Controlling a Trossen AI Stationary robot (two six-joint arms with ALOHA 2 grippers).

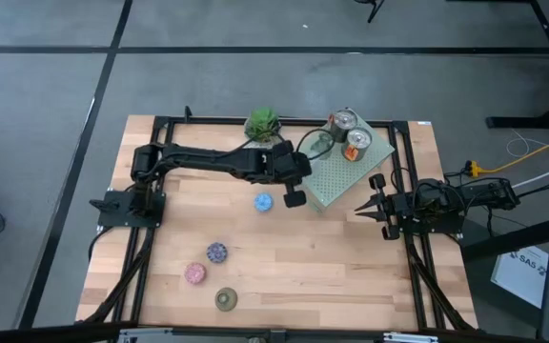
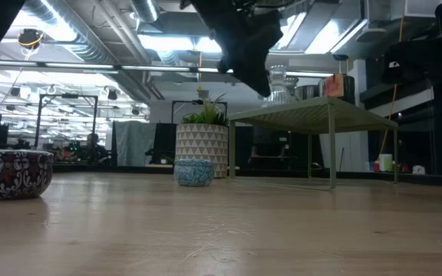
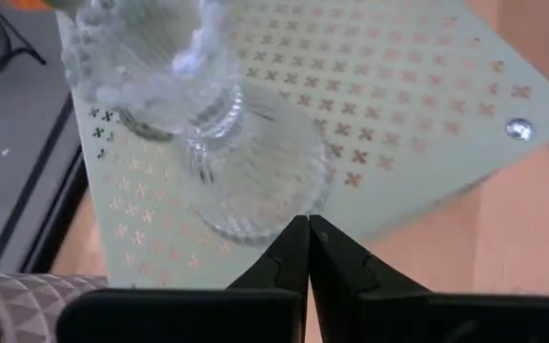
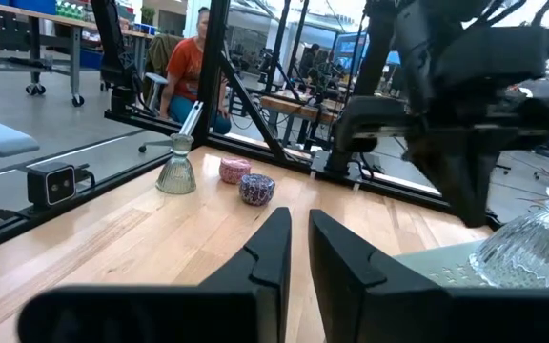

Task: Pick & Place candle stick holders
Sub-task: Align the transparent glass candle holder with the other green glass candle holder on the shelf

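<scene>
Both grippers are pressed together, empty — left gripper (image 1: 294, 198) above the slab's (image 1: 351, 176) edge, right gripper (image 1: 362, 209) waiting nearby.

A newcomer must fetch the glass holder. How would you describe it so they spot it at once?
Find the pale green slab at the table's far right. The glass holder stands on its left corner, beside the plant. Unlike the two shiny metal holders beside it, it is clear and ribbed.

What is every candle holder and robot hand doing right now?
clear glass holder: upright on the green slab.
two shiny holders: on the slab.
blue holder: on the table.
purple, pink, olive-gold holders: on the table.
left gripper: shut, empty.
right gripper: shut, empty.
</scene>
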